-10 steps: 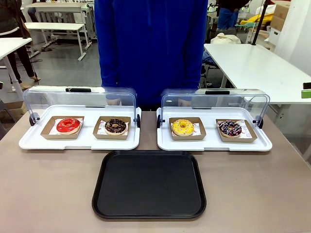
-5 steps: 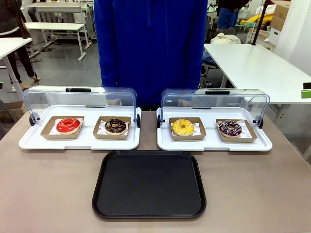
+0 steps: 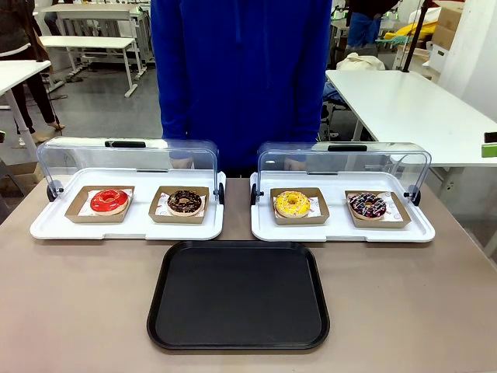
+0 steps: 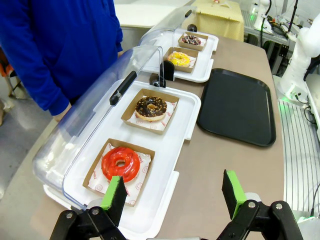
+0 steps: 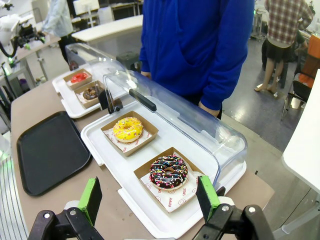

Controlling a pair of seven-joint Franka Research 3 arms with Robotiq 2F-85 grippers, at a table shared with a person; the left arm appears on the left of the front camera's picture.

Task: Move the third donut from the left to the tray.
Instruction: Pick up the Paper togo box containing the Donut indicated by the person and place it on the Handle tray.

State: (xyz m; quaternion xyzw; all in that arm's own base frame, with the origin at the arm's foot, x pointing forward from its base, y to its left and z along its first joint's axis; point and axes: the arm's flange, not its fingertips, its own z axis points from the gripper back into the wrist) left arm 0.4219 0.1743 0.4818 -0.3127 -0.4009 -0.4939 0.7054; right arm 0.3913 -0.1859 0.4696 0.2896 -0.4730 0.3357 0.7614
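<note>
Right wrist view shows right claw spread before fourth donut.

Lab hall, rows of white worktables

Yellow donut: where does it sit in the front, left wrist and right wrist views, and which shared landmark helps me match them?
Front view: yellow donut right of centre, in the left holder on the right-hand white tray.
Left wrist view: yellow donut far off, top centre, beyond the chocolate donut.
Right wrist view: yellow donut near, left of centre.
Shared landmark: the black tray, lying beside that white tray in every view.
</note>
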